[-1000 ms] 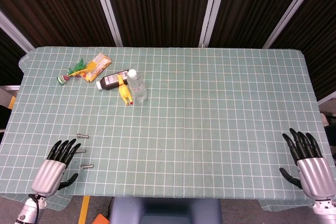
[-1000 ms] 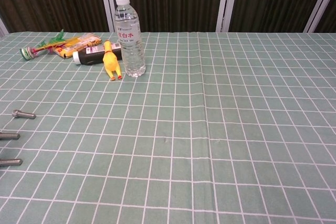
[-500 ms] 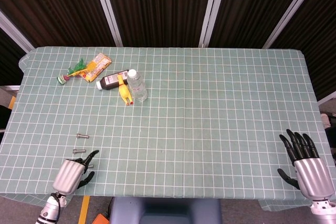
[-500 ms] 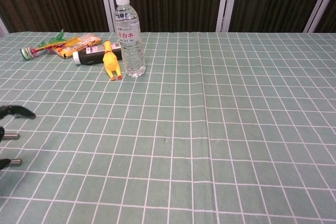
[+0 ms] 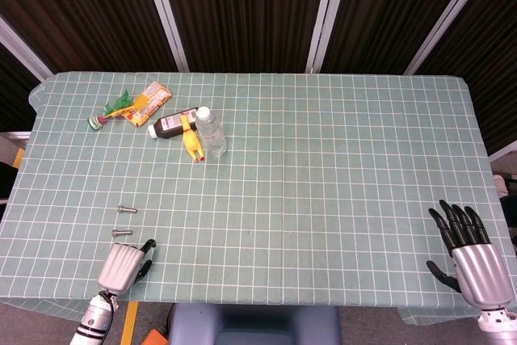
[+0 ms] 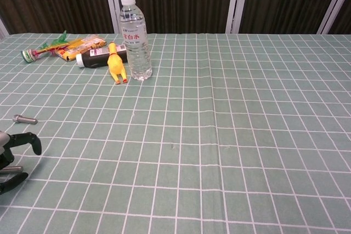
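Observation:
My left hand (image 5: pixel 123 267) hangs over the near left edge of the green checked table (image 5: pixel 323 183), its fingers bent. In the chest view the left hand's fingers (image 6: pixel 26 138) stand apart on either side of a small metal bolt (image 6: pixel 12 168), and they are not closed on it. Two more bolts (image 5: pixel 127 209) (image 5: pixel 121 233) lie just beyond the hand; the farthest bolt (image 6: pixel 24 119) also shows in the chest view. My right hand (image 5: pixel 468 252) rests at the near right edge, fingers spread, holding nothing.
At the far left stands a clear water bottle (image 5: pixel 212 132) (image 6: pixel 135 36). Beside it lie a yellow rubber chicken (image 5: pixel 191 141), a dark bottle (image 5: pixel 171 125), an orange snack packet (image 5: pixel 147 103) and a green toy (image 5: pixel 113 109). Dark slatted walls stand behind the table.
My left hand slid right and toward the near edge, sank low over the table and now covers the nearest bolt. My right hand barely shifted.

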Tool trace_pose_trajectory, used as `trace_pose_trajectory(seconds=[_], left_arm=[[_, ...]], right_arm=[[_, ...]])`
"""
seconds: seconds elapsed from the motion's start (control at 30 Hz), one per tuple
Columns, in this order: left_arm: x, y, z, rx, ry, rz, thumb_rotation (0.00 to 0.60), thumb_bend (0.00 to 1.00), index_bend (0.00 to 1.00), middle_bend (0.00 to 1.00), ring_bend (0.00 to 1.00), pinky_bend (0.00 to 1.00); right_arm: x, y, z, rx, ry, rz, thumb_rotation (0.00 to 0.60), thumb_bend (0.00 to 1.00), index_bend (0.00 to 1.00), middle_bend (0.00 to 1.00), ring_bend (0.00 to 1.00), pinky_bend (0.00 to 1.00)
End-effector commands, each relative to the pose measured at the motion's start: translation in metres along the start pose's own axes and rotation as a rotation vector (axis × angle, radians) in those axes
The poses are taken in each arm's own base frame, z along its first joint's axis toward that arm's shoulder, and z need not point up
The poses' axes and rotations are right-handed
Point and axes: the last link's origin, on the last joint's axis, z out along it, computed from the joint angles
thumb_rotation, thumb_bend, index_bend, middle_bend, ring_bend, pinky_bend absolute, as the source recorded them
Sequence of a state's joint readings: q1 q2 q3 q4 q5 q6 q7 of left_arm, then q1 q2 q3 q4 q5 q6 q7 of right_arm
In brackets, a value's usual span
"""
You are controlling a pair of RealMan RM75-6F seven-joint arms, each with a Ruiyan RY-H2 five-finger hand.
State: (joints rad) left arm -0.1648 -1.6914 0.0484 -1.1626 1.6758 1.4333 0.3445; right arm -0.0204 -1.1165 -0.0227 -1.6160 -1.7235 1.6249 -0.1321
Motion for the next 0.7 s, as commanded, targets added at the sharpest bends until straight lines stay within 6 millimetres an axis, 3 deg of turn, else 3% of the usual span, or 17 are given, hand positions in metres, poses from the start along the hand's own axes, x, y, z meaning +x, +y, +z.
trace_pose_trajectory(seconds=[0.03, 0.27, 0.7], left_arm=[[-0.0023, -0.0076, -0.0043, 0.032, -0.003, 0.034, 0.6, 0.34, 0.43, 1.0, 1.0, 1.0], [-0.0042, -0.0149, -0.008, 0.07, -0.006, 0.05, 0.6, 0.34, 0.45, 1.0, 1.0, 1.0], [-0.0086, -0.0076, -0.0048, 0.059, -0.03, 0.04, 0.6, 0.35, 0.48, 1.0, 1.0, 1.0]], right_arm=[[0.0001, -0.0001, -0.0006, 0.0, 0.001, 0.001, 0.6, 0.28, 0.0, 0.0, 0.0, 0.0], [-0.0005, -0.0013, -0.0012, 0.005, 0.001, -0.002, 0.6, 0.28, 0.0, 0.0, 0.0, 0.0], [-0.0005, -0.0008, -0.0003, 0.003, 0.002, -0.002, 0.6, 0.28, 0.0, 0.0, 0.0, 0.0]])
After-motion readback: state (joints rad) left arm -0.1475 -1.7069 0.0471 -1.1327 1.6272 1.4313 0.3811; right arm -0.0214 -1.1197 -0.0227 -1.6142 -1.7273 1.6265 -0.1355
